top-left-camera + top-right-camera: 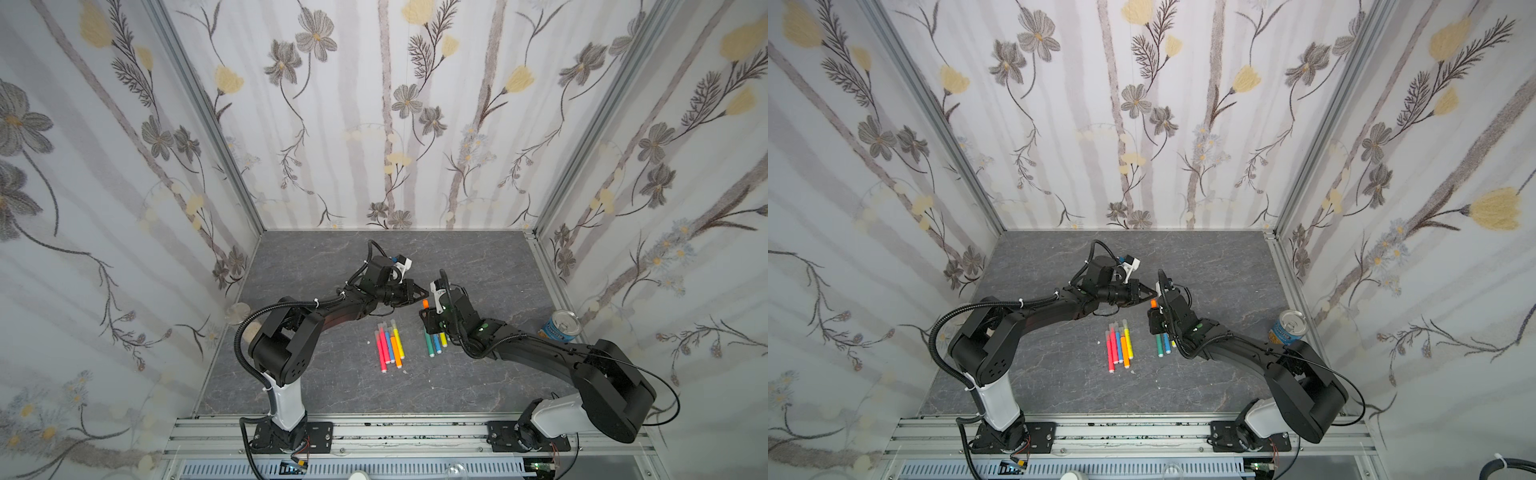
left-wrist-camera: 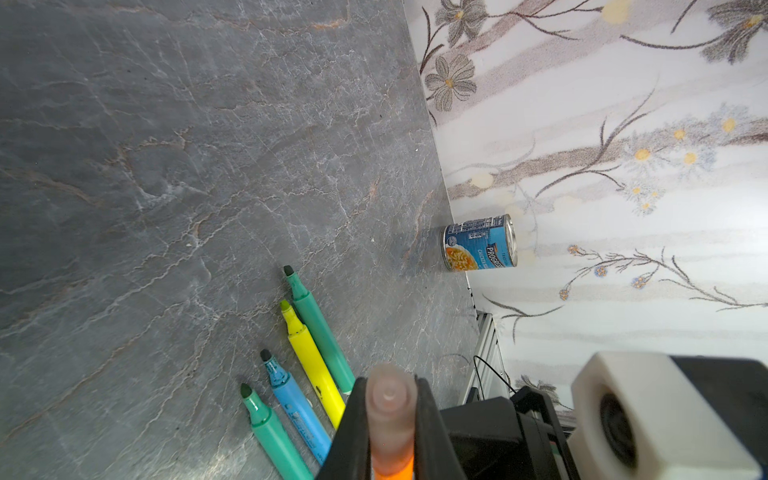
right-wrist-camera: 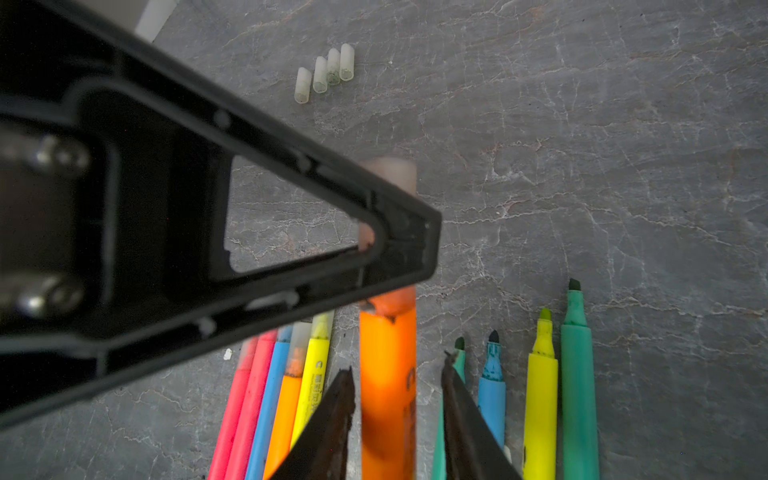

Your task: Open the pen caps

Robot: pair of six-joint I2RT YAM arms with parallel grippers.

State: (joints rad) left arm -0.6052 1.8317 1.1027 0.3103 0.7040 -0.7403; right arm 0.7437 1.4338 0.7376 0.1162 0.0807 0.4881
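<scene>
The left gripper [image 2: 390,384] is pressed together on the cap [image 2: 390,405] of an orange pen [image 3: 386,399], which is held above the table [image 3: 582,166] between the two arms. The right gripper [image 3: 397,365] is spread. Its jaws flank the barrel with a sliver of table showing on each side, so it does not look to be clamping.

Four loose caps [image 3: 326,72] lie side by side farther off. Four bare-tipped pens [image 3: 540,395] lie on one side of the orange pen, and five capped pens [image 3: 274,382] on the other.

The cap looks light, smooth and tapered, so it probably slips easily — it is best pinched across its middle, as it is now. The barrel seems stiff and slick. I would grip it close to the cap and pull straight along the pen's length — a press fit likely lets go with a jerk.
</scene>
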